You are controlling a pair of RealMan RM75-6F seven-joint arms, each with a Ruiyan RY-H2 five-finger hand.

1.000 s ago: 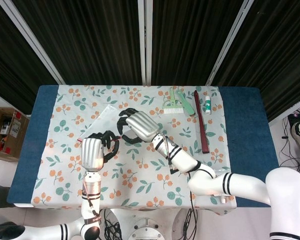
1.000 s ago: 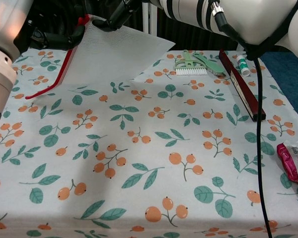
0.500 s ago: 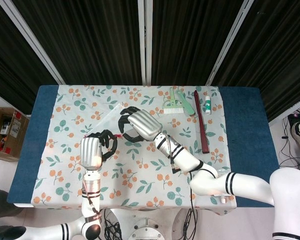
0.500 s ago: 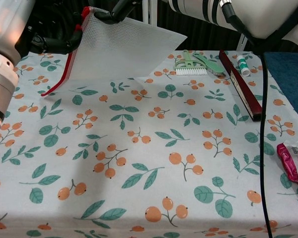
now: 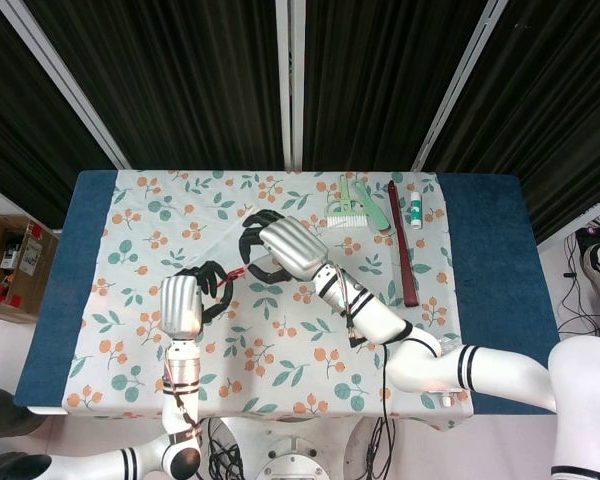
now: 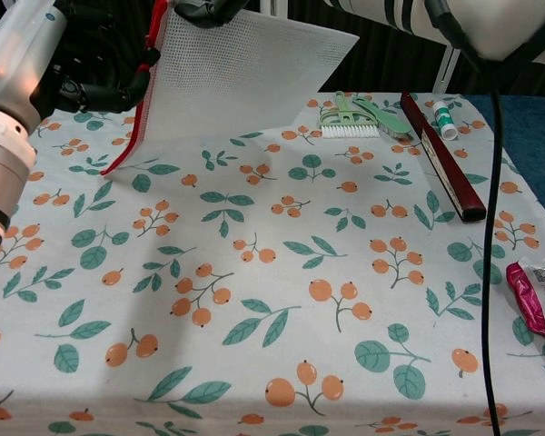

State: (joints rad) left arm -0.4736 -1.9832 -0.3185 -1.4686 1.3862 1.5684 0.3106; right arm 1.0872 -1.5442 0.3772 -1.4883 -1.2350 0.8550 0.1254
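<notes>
A white mesh pouch (image 6: pixel 245 73) with a red zip edge (image 6: pixel 148 86) hangs tilted above the flowered tablecloth (image 6: pixel 282 272). My left hand (image 6: pixel 38 65) grips the red edge from the left with its dark fingers (image 6: pixel 104 91). At the top corner of that edge my right hand (image 6: pixel 209 9) pinches the pouch, mostly cut off by the frame. In the head view, left hand (image 5: pixel 185 300) and right hand (image 5: pixel 285 245) meet at the red zip (image 5: pixel 230 272); the see-through mesh barely shows there.
At the back right of the table lie a green brush (image 6: pixel 350 123), a long dark red case (image 6: pixel 440 154) and a small white-green tube (image 6: pixel 445 116). A pink packet (image 6: pixel 538 295) sits at the right front edge. A cardboard box (image 5: pixel 15 265) stands on the floor left.
The right hand has lifted its corner of the pouch higher and turned it more upright; its red edge now hangs steeper. The right hand has shifted slightly right.
</notes>
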